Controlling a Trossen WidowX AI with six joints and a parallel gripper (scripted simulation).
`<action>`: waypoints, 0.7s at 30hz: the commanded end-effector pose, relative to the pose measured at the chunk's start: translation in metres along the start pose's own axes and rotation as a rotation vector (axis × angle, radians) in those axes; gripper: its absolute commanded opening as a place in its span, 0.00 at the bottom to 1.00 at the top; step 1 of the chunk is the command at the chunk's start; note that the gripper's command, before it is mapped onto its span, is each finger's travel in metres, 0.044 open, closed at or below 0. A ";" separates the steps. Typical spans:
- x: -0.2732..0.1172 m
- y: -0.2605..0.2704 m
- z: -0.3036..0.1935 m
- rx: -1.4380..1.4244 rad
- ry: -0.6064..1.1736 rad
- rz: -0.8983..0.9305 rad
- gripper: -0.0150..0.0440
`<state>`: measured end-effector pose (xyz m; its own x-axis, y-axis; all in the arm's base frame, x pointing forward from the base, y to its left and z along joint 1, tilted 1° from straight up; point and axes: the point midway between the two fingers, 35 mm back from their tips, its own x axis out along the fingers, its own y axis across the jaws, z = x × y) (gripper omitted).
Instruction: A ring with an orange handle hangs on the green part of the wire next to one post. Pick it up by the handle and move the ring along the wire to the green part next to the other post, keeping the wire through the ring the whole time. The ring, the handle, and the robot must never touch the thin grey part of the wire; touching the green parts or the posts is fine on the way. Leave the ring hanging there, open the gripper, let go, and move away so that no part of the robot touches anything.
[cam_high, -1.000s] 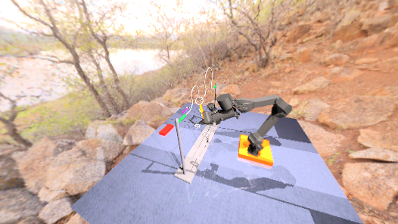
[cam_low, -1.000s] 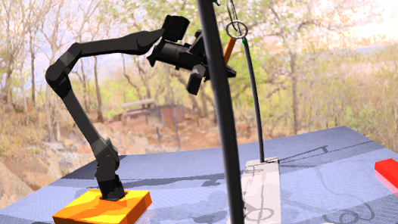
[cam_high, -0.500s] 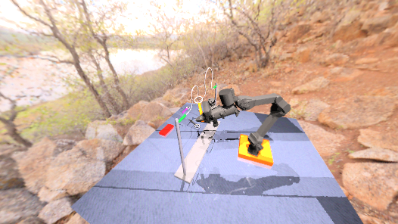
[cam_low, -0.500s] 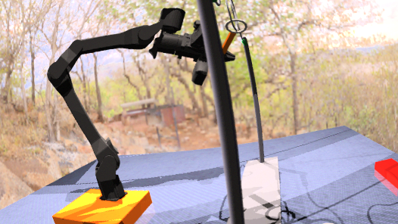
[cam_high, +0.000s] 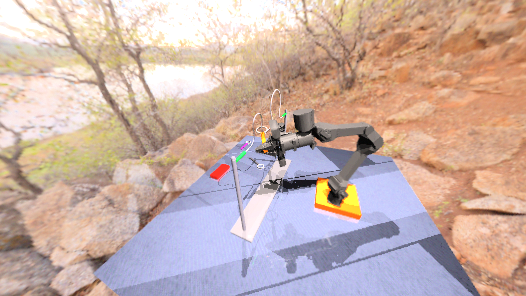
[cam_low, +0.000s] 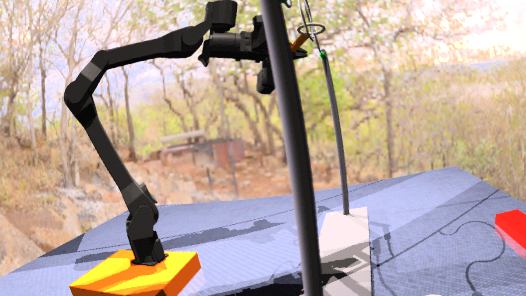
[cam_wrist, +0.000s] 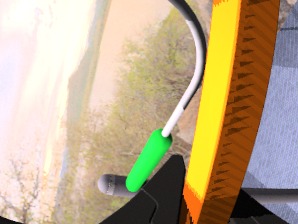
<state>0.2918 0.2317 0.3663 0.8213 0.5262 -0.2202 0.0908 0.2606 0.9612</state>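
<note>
The ring (cam_high: 262, 132) (cam_low: 315, 33) lies roughly level around the thin wire (cam_wrist: 201, 55); whether they touch is too small to tell. My gripper (cam_high: 264, 149) (cam_low: 300, 53) is shut on its orange handle (cam_high: 263, 137) (cam_low: 299, 43) (cam_wrist: 212, 100), which slants up to the ring. The green part (cam_high: 241, 156) (cam_low: 323, 54) (cam_wrist: 150, 160) at the post (cam_high: 239, 195) (cam_low: 337, 125) nearer the top camera is a little beyond the fingertips. The other green part (cam_high: 284, 115) is by the other post (cam_low: 295, 125), partly behind the arm in the top view. The ring is outside the wrist view.
A pale base strip (cam_high: 257, 215) (cam_low: 345, 230) carries the posts. A red block (cam_high: 220, 172) (cam_low: 512, 227) lies near the table edge, with a small purple item (cam_high: 244, 146) beyond it. The arm stands on a yellow-orange block (cam_high: 352, 202) (cam_low: 127, 272).
</note>
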 end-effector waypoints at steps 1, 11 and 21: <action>-0.002 0.015 0.000 0.068 0.012 0.047 0.00; -0.009 0.043 0.005 0.221 0.031 0.135 0.00; -0.014 0.059 0.010 0.282 0.039 0.169 0.00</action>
<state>0.2917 0.2321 0.4208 0.8181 0.5711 -0.0676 0.1142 -0.0461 0.9924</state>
